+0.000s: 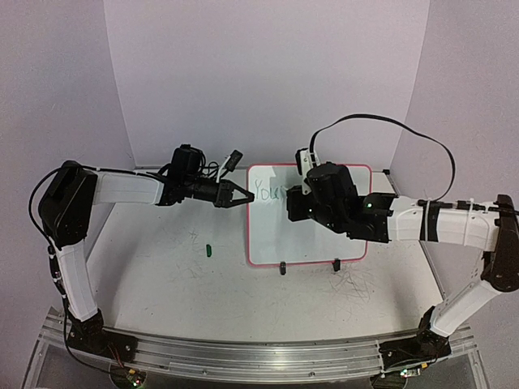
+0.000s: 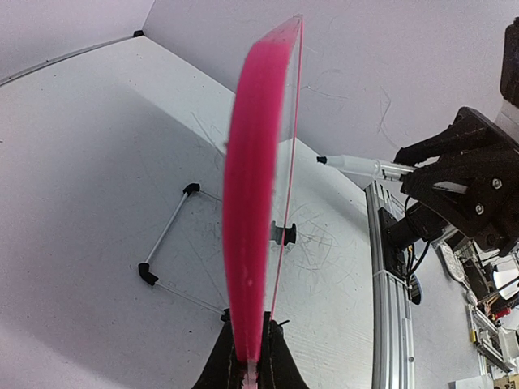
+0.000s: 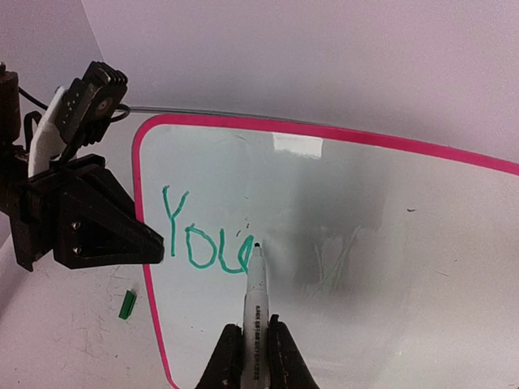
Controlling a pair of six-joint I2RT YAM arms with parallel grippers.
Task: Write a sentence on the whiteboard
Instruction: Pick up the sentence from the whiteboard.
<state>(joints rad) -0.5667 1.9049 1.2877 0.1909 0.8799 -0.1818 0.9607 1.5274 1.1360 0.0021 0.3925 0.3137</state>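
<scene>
Two sets of fingers are engaged. The left fingers (image 2: 250,356) are closed tight on the pink left rim of the whiteboard (image 3: 405,243). This steadies the board, which is propped at a tilt on its black feet toward the back of the bench (image 1: 162,275), against the pen's push. The right fingers (image 3: 255,344) are clamped on a marker (image 3: 255,296), its tip brought to the board just right of the green "You". The sentence (image 3: 203,239) is judged barely begun. Ample blank surface is offered to the right and below, and the far right rim is well apart. A small green cap (image 3: 126,305), presumably the marker's, lies on the bench just beside the left rim, clear of both arms.
</scene>
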